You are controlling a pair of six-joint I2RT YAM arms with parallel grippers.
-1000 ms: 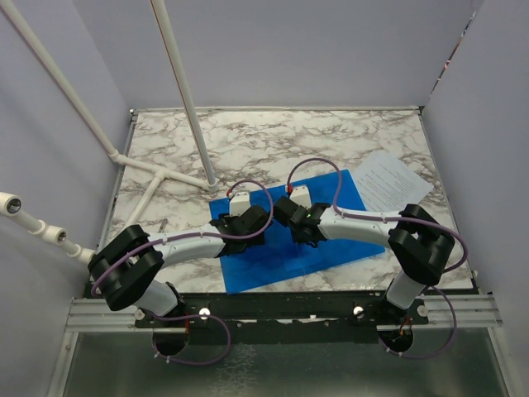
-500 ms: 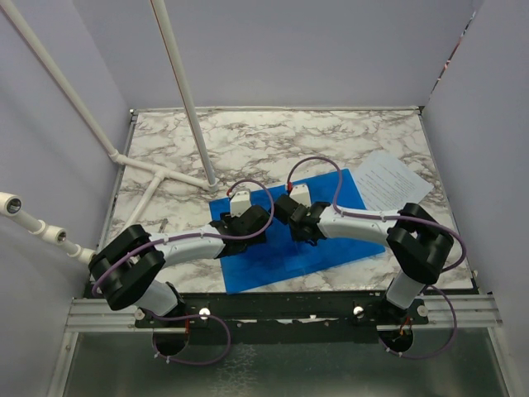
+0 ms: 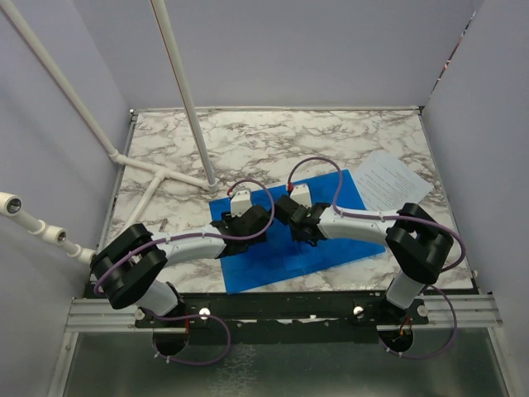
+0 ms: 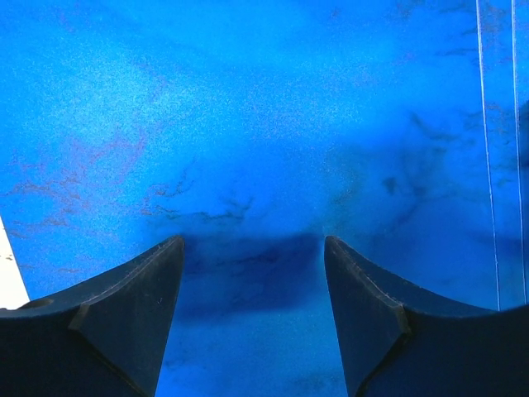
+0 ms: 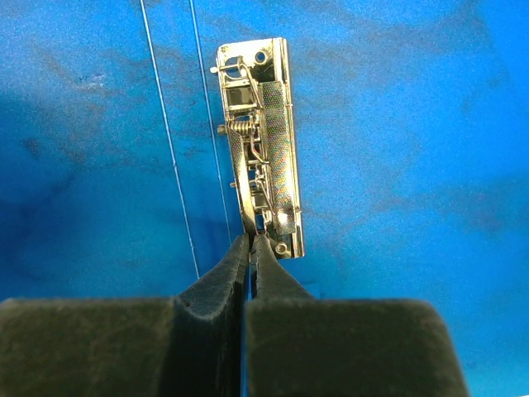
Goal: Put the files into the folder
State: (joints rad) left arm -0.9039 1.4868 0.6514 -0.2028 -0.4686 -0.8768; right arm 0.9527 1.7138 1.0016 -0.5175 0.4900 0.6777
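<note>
The blue folder [image 3: 273,258] lies open and flat at the near middle of the marble worktop [image 3: 273,141], its near edge close to the front rim. The left hand [image 4: 252,244] hangs low over the folder's left half, fingers spread. The right hand [image 5: 250,241] is pressed together, pinching the thin lever of the metal clip [image 5: 269,141]. The files [image 3: 395,180] lie just beside the folder's far right corner, near the right wall. Marble runs wide behind the 2 arms.
</note>
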